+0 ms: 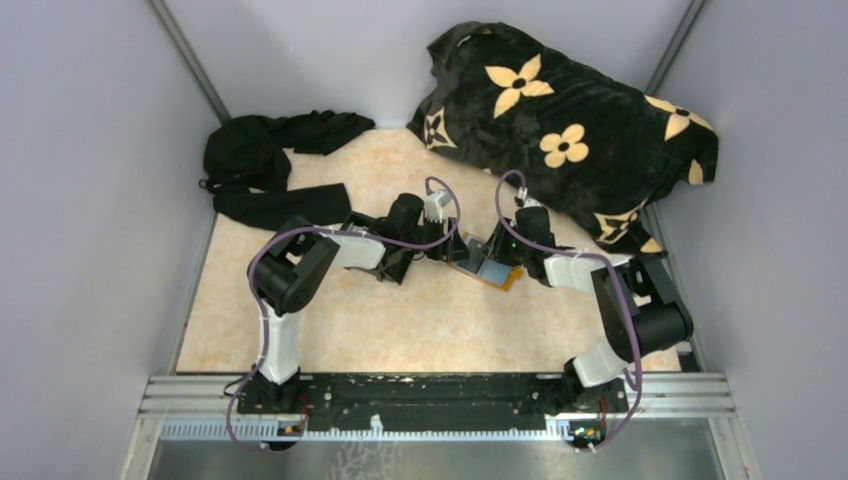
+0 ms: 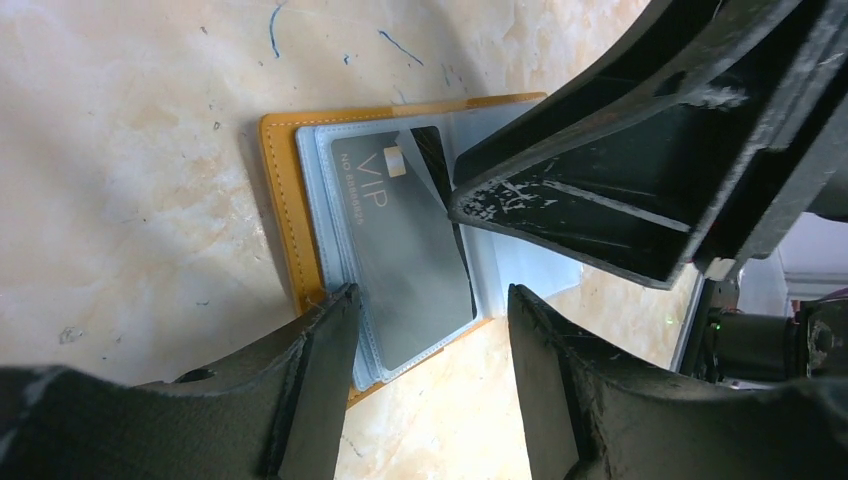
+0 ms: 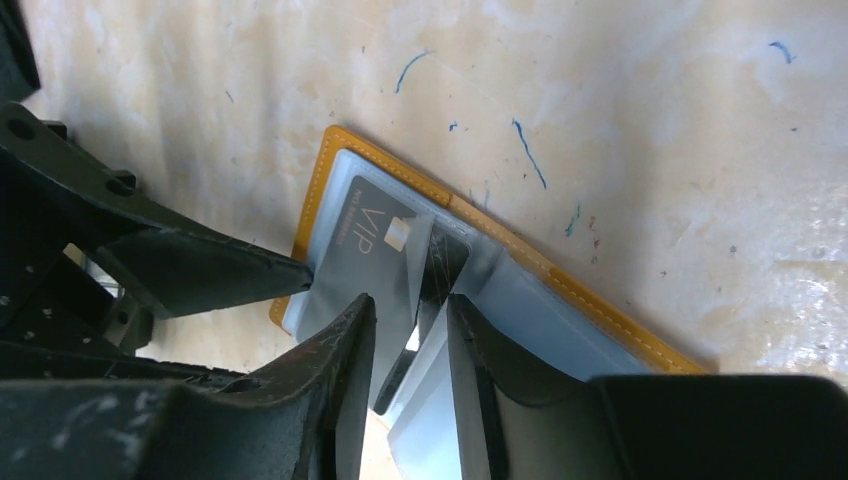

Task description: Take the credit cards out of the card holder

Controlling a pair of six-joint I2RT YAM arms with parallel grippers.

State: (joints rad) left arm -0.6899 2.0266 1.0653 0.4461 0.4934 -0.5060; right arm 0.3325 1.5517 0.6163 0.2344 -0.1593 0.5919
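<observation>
The orange card holder (image 1: pixel 487 262) lies open on the marbled table between both grippers. It also shows in the left wrist view (image 2: pixel 280 200) and the right wrist view (image 3: pixel 560 280). Its clear sleeves hold a grey credit card marked VIP (image 2: pixel 410 260) (image 3: pixel 365 235). My left gripper (image 2: pixel 430 295) (image 1: pixel 452 245) is open, and one fingertip (image 3: pixel 250 270) rests on the holder's edge. My right gripper (image 3: pixel 408 305) (image 1: pixel 505 248) stands over the holder's fold with a narrow gap. A light blue leaf and a dark card edge stand between its fingers, not clamped.
A black blanket with cream flowers (image 1: pixel 570 130) is bunched at the back right. A black cloth (image 1: pixel 270 165) lies at the back left. Grey walls close in both sides. Blue pen marks (image 3: pixel 530 150) dot the tabletop.
</observation>
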